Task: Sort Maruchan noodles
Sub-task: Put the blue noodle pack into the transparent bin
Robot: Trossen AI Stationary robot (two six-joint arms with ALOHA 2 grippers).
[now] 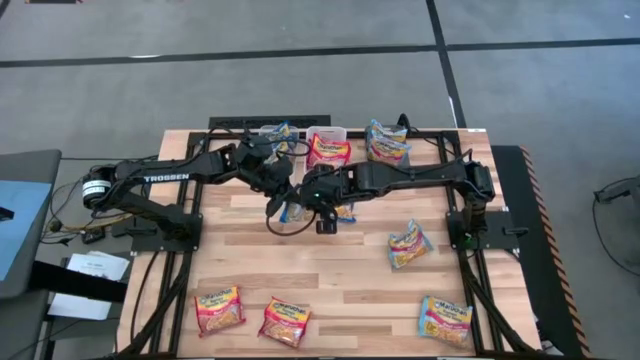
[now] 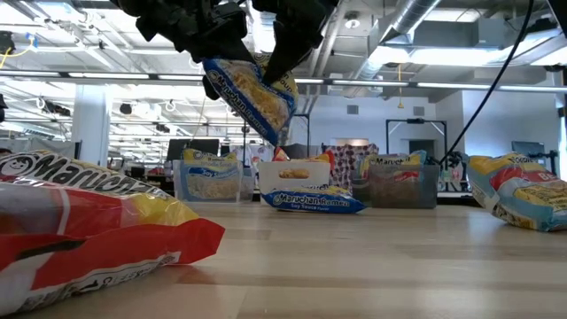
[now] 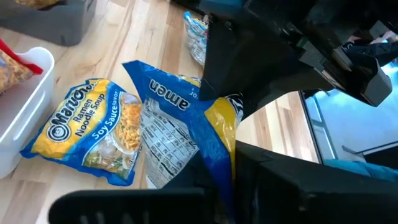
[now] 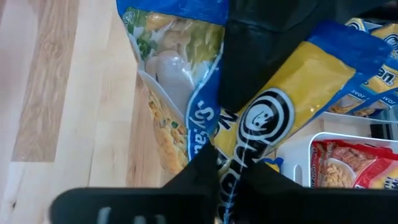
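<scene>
- Both arms meet above the middle of the desk (image 1: 300, 270). In the low view a blue-trimmed packet (image 2: 251, 96) hangs in the air, well clear of the wood, tilted with one corner down.
- The left end effector (image 3: 217, 180) has its fingers pressed together on that packet's upper edge. The right end effector (image 4: 217, 165) pinches a blue-and-yellow packet too; you cannot tell for sure whether it is the same one or a second.
- If both hold one packet, pulling the arms apart could tear the thin crinkly plastic or yank it from the weaker grip. Let one side go before you move.
- The grips sit on edges and corners, so a quick swing could let the packet slip and fall.
- A second blue packet (image 2: 313, 200) lies flat on the desk right under the held one. A drop would land on it and muddle which is sorted.
- The two wrists are nearly touching. Any sideways move risks arm hitting arm.
- The three bins at 12 o'clock, the clear bin (image 2: 210, 180), the white bin (image 2: 292, 175) and the dark grey bin (image 2: 403, 187), stand side by side. A low approach could clip a rim.
- Loose packets wait at 3 o'clock (image 1: 409, 245), at 5 o'clock (image 1: 444, 320), and two at 7 o'clock (image 1: 220, 309), well apart from the arms.
</scene>
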